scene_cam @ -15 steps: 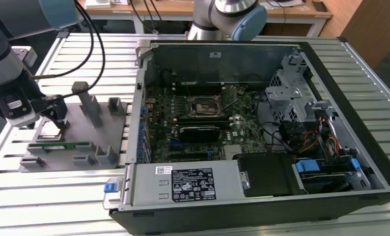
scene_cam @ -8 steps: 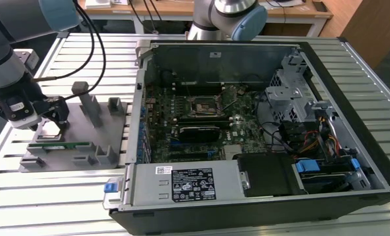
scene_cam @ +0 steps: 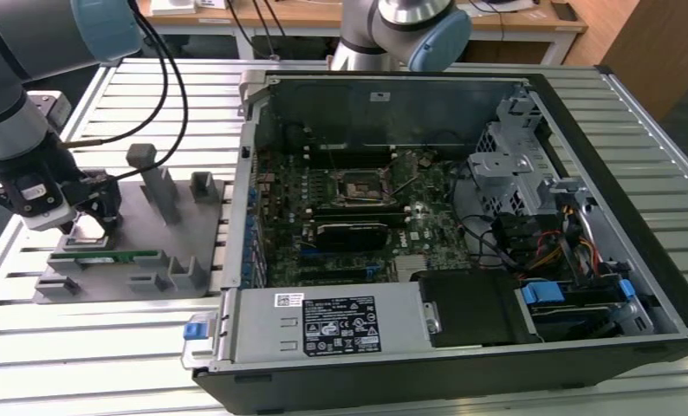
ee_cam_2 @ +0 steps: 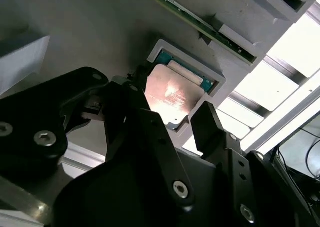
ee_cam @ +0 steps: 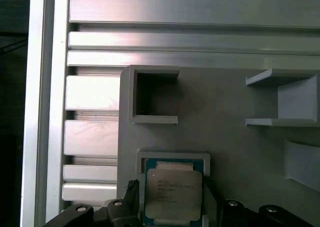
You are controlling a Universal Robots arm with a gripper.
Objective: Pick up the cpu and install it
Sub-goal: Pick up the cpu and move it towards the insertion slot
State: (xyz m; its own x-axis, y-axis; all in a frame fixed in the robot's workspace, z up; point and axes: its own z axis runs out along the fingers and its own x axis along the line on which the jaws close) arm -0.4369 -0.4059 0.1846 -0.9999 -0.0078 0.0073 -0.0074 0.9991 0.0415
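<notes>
Hovering directly above cpu (ee_cam: 173,192) in tray (ee_cam: 240,132) pocket: tool (ee_cam_2: 167,104) spread apart, one finger either side of it, not clamped.

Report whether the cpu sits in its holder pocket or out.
In: the cpu lies flat inside the grey pocket frame, the open gripper straddling it.

One cpu (ee_cam: 172,194), one memory stick (scene_cam: 111,257), one computer case (scene_cam: 391,104)
</notes>
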